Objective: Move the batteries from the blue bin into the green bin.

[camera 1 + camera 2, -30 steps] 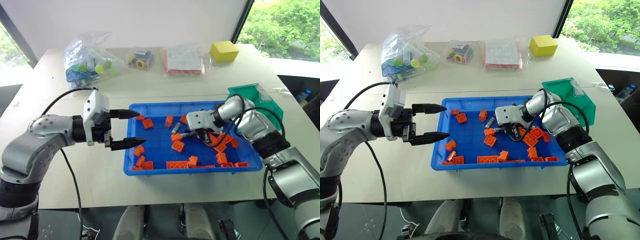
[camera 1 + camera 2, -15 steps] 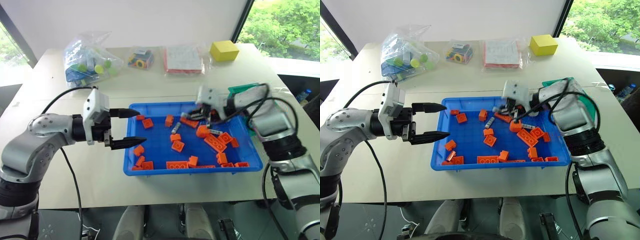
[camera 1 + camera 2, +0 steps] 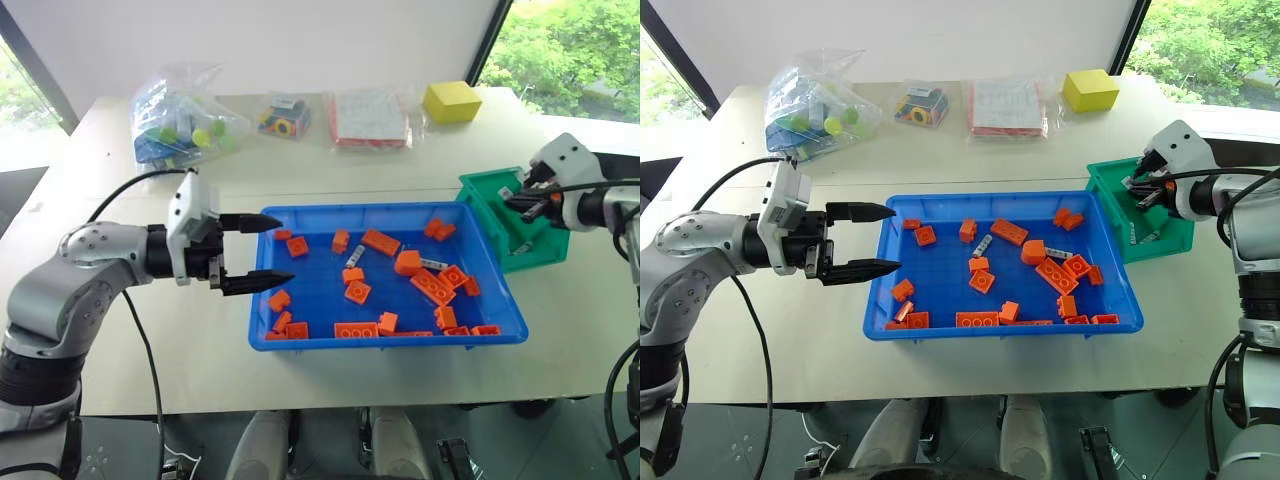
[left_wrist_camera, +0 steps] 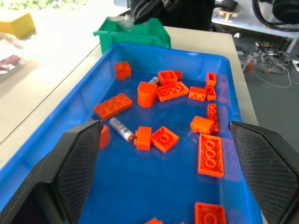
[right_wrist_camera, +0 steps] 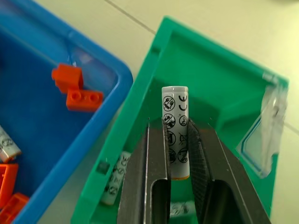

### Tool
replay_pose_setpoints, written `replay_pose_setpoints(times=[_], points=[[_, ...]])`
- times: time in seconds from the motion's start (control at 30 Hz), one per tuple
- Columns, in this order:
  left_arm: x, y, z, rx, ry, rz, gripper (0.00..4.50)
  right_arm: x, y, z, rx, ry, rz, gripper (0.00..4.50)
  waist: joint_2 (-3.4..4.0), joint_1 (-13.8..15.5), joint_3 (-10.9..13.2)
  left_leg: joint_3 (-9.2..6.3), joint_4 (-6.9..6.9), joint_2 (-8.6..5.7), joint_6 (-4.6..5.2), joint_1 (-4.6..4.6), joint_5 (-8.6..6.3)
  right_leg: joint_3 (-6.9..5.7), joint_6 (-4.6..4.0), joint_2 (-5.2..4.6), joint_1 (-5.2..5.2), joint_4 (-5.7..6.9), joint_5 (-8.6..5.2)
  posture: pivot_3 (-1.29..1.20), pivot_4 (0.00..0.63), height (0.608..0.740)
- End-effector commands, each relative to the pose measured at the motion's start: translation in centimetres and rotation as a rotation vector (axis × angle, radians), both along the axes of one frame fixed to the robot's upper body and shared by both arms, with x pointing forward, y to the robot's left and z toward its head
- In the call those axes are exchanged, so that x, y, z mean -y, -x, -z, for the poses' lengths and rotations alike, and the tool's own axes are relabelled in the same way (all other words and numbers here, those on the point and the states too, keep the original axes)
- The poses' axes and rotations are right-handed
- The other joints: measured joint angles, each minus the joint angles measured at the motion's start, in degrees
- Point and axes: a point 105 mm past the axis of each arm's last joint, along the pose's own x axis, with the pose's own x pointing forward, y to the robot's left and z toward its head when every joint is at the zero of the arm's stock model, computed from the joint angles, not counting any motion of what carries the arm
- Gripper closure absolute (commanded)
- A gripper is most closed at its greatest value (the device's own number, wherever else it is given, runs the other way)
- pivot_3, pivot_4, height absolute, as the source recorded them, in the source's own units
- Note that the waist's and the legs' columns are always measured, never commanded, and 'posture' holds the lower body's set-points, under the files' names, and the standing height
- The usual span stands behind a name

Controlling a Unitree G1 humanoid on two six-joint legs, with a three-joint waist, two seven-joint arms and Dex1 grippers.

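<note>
The blue bin (image 3: 400, 340) sits mid-table with orange bricks (image 3: 432, 286) scattered in it. Two batteries (image 3: 353, 256) (image 3: 432, 264) lie among them. The green bin (image 3: 500, 225) stands against its right end. My right gripper (image 5: 175, 123) hangs over the green bin, shut on an upright battery (image 5: 175, 107) with dark markings. Another battery (image 5: 114, 179) lies on the green bin's floor below it. My left gripper (image 3: 288, 250) is open at the blue bin's left rim, pointing across it, with nothing between its fingers.
A yellow block (image 3: 450, 101) stands at the table's far right. Along the back lie a clear bag of coloured parts (image 3: 180, 130), a small bag (image 3: 282, 117) and a flat packet (image 3: 368, 118). The table edge runs close to the right of the green bin.
My right gripper has lifted out of the blue bin with a battery, swung right and turned to point over the green bin. Some bricks shifted. The left arm has stayed put.
</note>
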Motion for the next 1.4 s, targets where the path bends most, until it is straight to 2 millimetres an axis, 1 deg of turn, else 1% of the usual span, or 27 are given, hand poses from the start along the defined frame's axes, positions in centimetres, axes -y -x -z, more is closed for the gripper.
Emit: replay_pose_setpoints(times=[0.03, 0.1, 0.17, 0.2, 0.3, 0.37, 0.43, 0.47, 0.53, 0.67, 0.83, 0.97, 1.13, 1.27, 1.4], points=[[0.1, 0.1, -0.6, 0.037, -0.001, 0.014, 0.00, 0.1, -0.3, -1.3, 0.066, 0.025, -0.006, 2.04, 0.00, -0.2, 0.0, 0.00, 0.00, 0.00, 0.00, 0.00, 0.00, 0.00, 0.00, 0.00, 0.00, 0.00, 0.00, 0.00, 0.150, 0.692], [0.1, 0.1, -0.6, 0.039, -0.002, 0.010, 0.00, -0.9, -0.6, -2.1, 0.096, 0.021, -0.053, 1.07, 0.00, -0.4, 0.0, 0.00, 0.00, -0.01, 0.00, -0.01, 0.00, 0.00, 0.00, -0.01, 0.00, 0.00, 0.00, 0.00, 0.150, 0.692], [0.0, 0.1, -0.7, 0.040, -0.002, 0.007, 0.00, -2.5, -0.9, -3.3, 0.133, 0.004, -0.125, 1.07, 0.00, -0.7, 0.0, 0.00, 0.00, -0.01, 0.00, 0.00, 0.00, 0.00, 0.00, 0.00, 0.00, 0.00, 0.00, 0.00, 0.150, 0.692], [0.0, 0.1, -0.7, 0.040, -0.002, 0.006, 0.00, -3.6, -1.0, -3.8, 0.146, -0.008, -0.179, 1.07, 0.01, -0.7, 0.0, 0.00, 0.00, 0.00, 0.00, 0.01, 0.00, 0.01, 0.01, 0.00, 0.00, 0.00, 0.00, 0.00, 0.150, 0.692], [0.0, 0.2, -0.6, 0.040, -0.003, 0.005, 0.00, -8.4, -0.9, -4.9, 0.150, -0.018, -0.429, 1.07, 0.01, -0.8, 0.0, -0.02, 0.00, 0.02, 0.00, 0.02, 0.00, 0.00, 0.00, 0.02, 0.00, 0.01, 0.00, 0.00, 0.150, 0.692], [0.0, 0.1, -0.6, 0.042, -0.003, 0.004, 0.00, -12.0, -0.4, -4.3, 0.126, 0.040, -0.645, 1.07, 0.01, -0.7, 0.0, -0.04, 0.00, 0.02, 0.00, 0.01, 0.00, 0.00, 0.01, 0.02, 0.00, 0.00, 0.00, 0.00, 0.150, 0.692], [0.0, 0.0, -0.7, 0.045, -0.003, 0.002, 0.00, -14.5, 0.2, -3.3, 0.098, 0.111, -0.826, 1.07, 0.00, -0.7, 0.0, -0.05, 0.00, 0.01, 0.00, 0.01, 0.00, 0.00, 0.01, 0.02, 0.01, 0.00, 0.00, 0.00, 0.150, 0.692], [0.0, 0.0, -0.7, 0.047, -0.004, 0.001, 0.00, -15.4, 0.4, -2.5, 0.075, 0.169, -0.914, 1.07, 0.00, -0.7, 0.0, -0.05, 0.00, 0.00, 0.00, 0.01, 0.00, 0.00, 0.01, 0.02, 0.02, 0.00, -0.01, 0.00, 0.150, 0.692], [0.0, 0.0, -0.8, 0.052, -0.004, -0.001, 0.00, -16.7, 0.1, -0.5, 0.021, 0.284, -1.036, 1.07, -0.01, -0.5, 0.0, -0.07, 0.01, -0.02, 0.00, 0.01, 0.00, 0.00, 0.02, 0.02, 0.03, 0.00, -0.01, 0.00, 0.150, 0.692], [-0.4, 0.4, -0.9, 0.058, -0.007, -0.020, 0.00, -18.2, -0.5, 2.0, -0.052, 0.417, -1.191, 1.07, -0.03, -0.6, 0.0, -0.07, 0.04, -0.05, -0.01, 0.00, 0.01, 0.00, 0.03, 0.00, 0.03, 0.00, 0.00, 0.00, 0.150, 0.692], [-0.9, 0.9, -0.9, 0.063, -0.009, -0.058, 0.00, -19.8, -1.3, 3.6, -0.071, 0.501, -1.293, 1.07, -0.03, -0.9, 0.0, -0.12, -0.01, -0.04, -0.06, 0.02, 0.03, 0.01, 0.02, 0.03, 0.01, 0.02, 0.00, 0.00, 0.150, 0.692], [-1.1, 1.4, -0.9, 0.063, -0.012, -0.076, 0.00, -20.1, -1.4, 4.9, -0.086, 0.551, -1.360, 1.07, -0.02, -0.9, 0.0, -0.17, -0.02, -0.03, -0.11, 0.03, 0.05, 0.01, 0.01, 0.06, -0.01, 0.05, 0.01, 0.00, 0.150, 0.692], [-1.2, 1.9, -0.7, 0.057, -0.019, -0.083, 0.00, -20.6, -1.7, 6.0, -0.081, 0.558, -1.380, 1.07, -0.02, -0.8, 0.0, -0.18, -0.02, -0.05, -0.14, 0.03, 0.07, 0.02, 0.01, 0.05, 0.00, 0.05, 0.01, 0.00, 0.150, 0.692], [-1.3, 2.0, -0.7, 0.056, -0.021, -0.088, 0.00, -21.4, -2.0, 6.7, -0.062, 0.540, -1.376, 1.07, -0.02, -1.0, 0.0, -0.19, -0.02, -0.04, -0.16, 0.06, 0.08, 0.03, 0.00, 0.08, 0.00, 0.09, 0.00, 0.00, 0.150, 0.692], [-1.3, 1.9, -0.8, 0.057, -0.021, -0.091, 0.00, -21.5, -2.2, 7.4, -0.074, 0.528, -1.358, 1.07, -0.02, -1.0, 0.0, -0.19, -0.03, -0.04, -0.18, 0.10, 0.09, 0.06, -0.01, 0.10, -0.01, 0.16, 0.00, 0.00, 0.150, 0.692]])
